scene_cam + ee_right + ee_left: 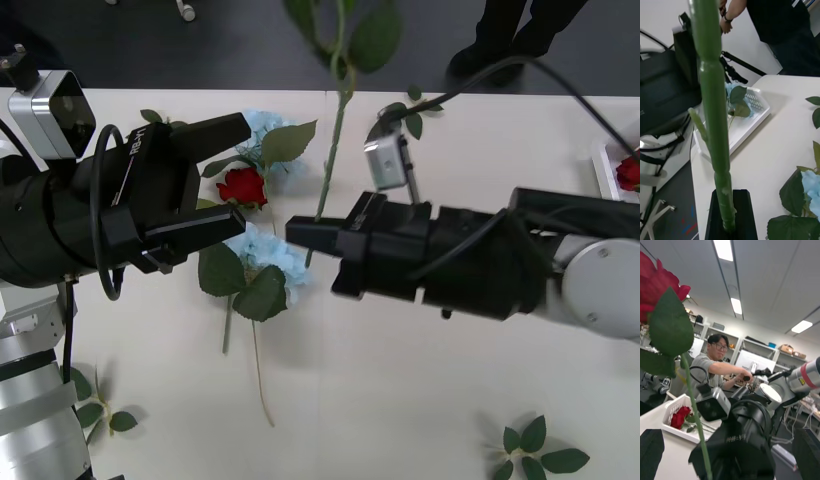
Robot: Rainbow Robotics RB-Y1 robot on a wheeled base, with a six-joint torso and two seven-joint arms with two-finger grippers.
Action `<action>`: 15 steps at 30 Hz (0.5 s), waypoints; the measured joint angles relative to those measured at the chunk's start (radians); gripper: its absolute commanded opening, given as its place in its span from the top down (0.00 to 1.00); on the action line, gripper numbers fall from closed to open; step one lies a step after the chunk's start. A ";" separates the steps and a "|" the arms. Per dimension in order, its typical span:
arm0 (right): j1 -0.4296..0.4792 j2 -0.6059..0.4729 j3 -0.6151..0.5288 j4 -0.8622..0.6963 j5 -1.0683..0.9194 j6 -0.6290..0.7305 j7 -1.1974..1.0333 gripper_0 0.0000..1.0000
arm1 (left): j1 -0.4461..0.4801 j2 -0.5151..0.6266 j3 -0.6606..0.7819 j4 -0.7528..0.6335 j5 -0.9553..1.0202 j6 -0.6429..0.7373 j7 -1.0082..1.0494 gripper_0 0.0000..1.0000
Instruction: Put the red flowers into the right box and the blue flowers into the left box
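Right gripper (300, 232) clenched on a green stem (330, 165), black fingers (730, 219) pinching its lower end. The stem stands upright above the table (400, 380), its red bloom (655, 285) high over the leaves. Left gripper (235, 175) sits just opposite, fingers (205, 228) spread, gripping nothing. Between and under them on the table: a red rose (243, 186) and two blue flowers (268, 252), close together, leaves overlapping. Right box (677, 408) holds two red roses (679, 417). Left box (748, 112) holds one blue flower (732, 90). Loose leaf sprigs (535, 452) lie near the table's front edge.
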 measured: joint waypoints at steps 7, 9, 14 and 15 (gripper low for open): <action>0.213 -0.020 -0.457 -0.012 -0.114 0.334 0.000 1.00 | 0.095 0.041 -0.183 0.003 0.098 -0.276 0.000 0.00; 0.267 -0.020 -0.578 -0.003 -0.138 0.478 0.000 1.00 | 0.114 0.099 -0.235 0.001 0.090 -0.338 0.000 0.00; 0.328 -0.020 -0.780 0.080 -0.186 0.699 -0.001 1.00 | 0.126 0.230 -0.252 -0.001 0.031 -0.390 0.000 0.00; 0.328 -0.020 -0.807 0.107 -0.193 0.759 -0.002 1.00 | 0.126 0.251 -0.243 -0.002 0.018 -0.398 0.000 0.00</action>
